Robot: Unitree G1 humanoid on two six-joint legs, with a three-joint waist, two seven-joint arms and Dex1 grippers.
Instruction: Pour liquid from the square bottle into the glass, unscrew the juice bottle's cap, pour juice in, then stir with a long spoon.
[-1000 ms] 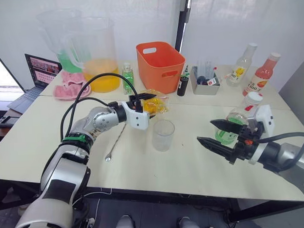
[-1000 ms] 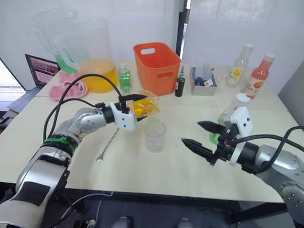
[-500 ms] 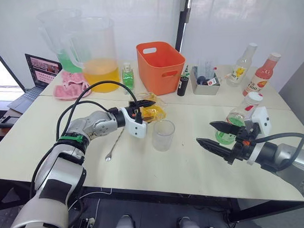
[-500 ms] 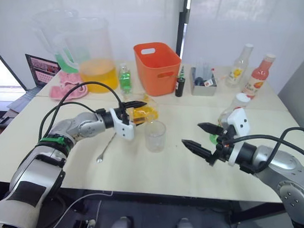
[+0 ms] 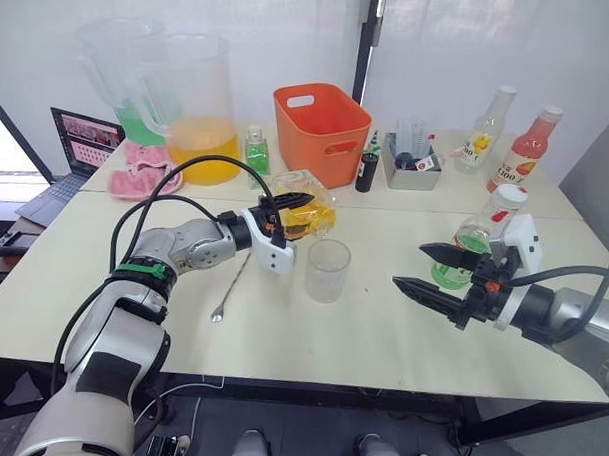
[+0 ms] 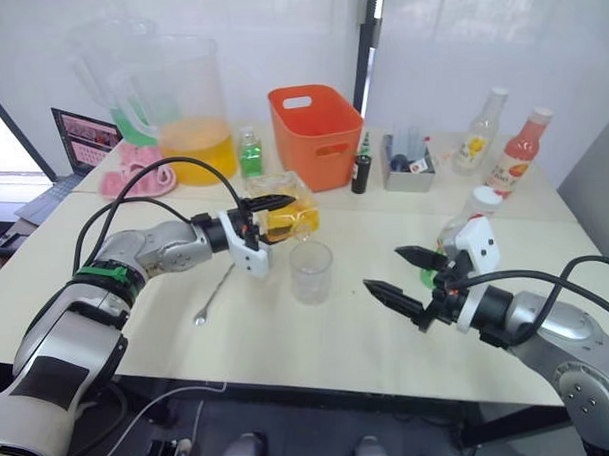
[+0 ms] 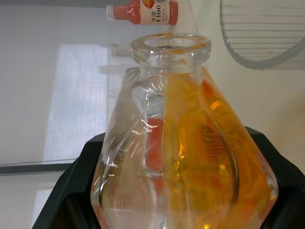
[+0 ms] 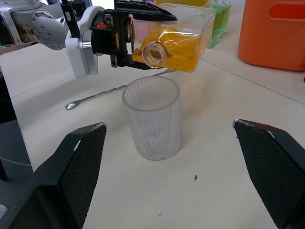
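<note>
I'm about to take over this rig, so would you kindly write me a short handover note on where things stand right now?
Left gripper: shut on the square bottle, held tipped on its side, open mouth toward the glass; orange liquid still inside.
Right gripper: open, empty, hovering over the table to the right of the glass.
Glass: upright, looks empty; nothing visibly pouring yet.
Juice bottle: behind the right gripper, white cap still on.
Long spoon: lying on the table left of the glass.
Done: square bottle picked up and tipped.
Left: pour, uncap the juice bottle, pour the juice, stir.
</note>
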